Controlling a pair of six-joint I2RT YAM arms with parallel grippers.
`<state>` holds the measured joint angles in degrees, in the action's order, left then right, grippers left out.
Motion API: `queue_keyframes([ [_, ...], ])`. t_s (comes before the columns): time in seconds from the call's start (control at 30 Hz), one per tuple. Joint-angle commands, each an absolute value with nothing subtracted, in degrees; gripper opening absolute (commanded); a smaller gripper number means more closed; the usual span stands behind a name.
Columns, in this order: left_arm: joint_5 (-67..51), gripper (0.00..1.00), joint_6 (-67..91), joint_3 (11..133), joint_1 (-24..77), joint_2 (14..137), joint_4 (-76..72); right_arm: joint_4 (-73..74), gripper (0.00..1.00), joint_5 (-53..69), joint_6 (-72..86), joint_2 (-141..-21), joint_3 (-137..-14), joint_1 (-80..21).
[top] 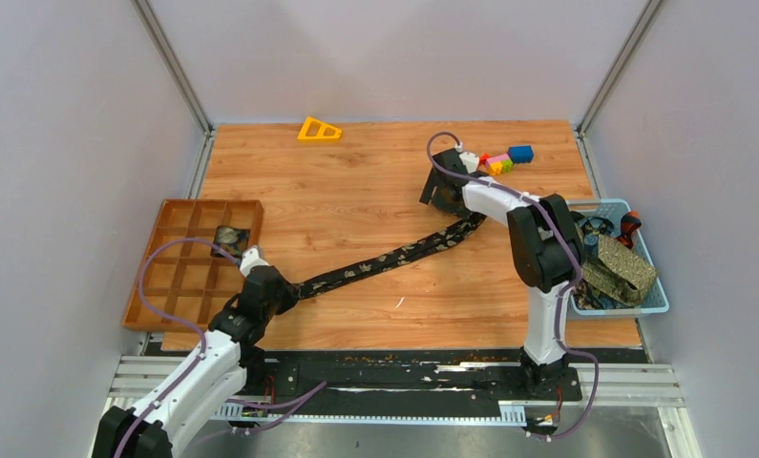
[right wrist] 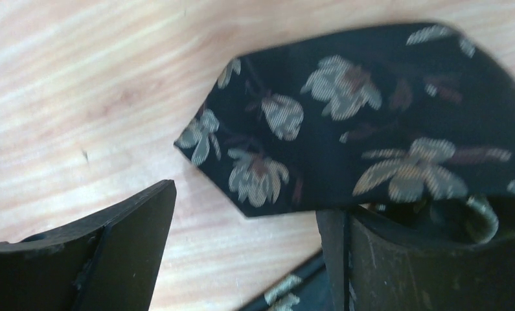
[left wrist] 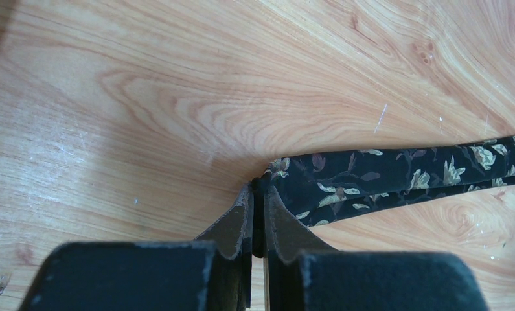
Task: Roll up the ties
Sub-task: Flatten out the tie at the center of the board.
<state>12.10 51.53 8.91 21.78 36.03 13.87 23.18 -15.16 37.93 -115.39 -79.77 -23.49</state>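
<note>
Only close-up: left pincer (left wrist: 258,189) tight on tie (left wrist: 397,178)

A: What's on the wooden table (top: 356,200)?
B: A black tie (top: 385,260) stretched diagonally, a yellow triangle (top: 319,130) at the far edge, coloured blocks (top: 505,158) far right — tray (top: 203,202) left, basket (top: 623,310) right.

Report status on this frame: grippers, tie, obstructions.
Left gripper shut on tie, narrow end. Right gripper open at wide end. Tie stretched across table. Blocks near right arm, off tie.
</note>
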Motion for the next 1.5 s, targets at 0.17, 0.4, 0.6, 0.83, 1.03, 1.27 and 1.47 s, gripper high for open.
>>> queue_keyframes([
  [0.17,13.4,0.0,51.7,8.4,21.7,34.4,13.5,20.7,0.8,-15.1,38.0,-118.6,-86.5,-15.7],
  [0.4,13.4,0.0,52.0,8.2,21.4,33.4,14.4,20.0,0.79,-10.6,34.5,-118.6,-87.0,-9.2],
  [0.6,13.5,0.0,52.2,8.1,21.3,33.1,14.6,17.3,0.79,-7.0,34.1,-116.2,-83.0,-4.8],
  [0.83,13.5,0.0,52.2,8.2,21.2,33.2,14.6,15.3,0.78,-2.4,32.9,-113.6,-80.4,-0.7],
  [1.03,13.2,0.0,52.0,8.1,21.2,32.5,14.5,16.7,0.76,-0.9,30.1,-108.3,-80.4,-0.9],
  [1.27,13.0,0.16,50.6,9.9,21.2,28.1,18.0,19.9,0.75,-3.1,28.2,-100.1,-74.2,-1.2],
  [1.47,14.4,0.84,46.5,15.2,21.2,22.7,24.1,23.2,0.67,-6.2,26.5,-97.7,-70.9,-1.2],
])
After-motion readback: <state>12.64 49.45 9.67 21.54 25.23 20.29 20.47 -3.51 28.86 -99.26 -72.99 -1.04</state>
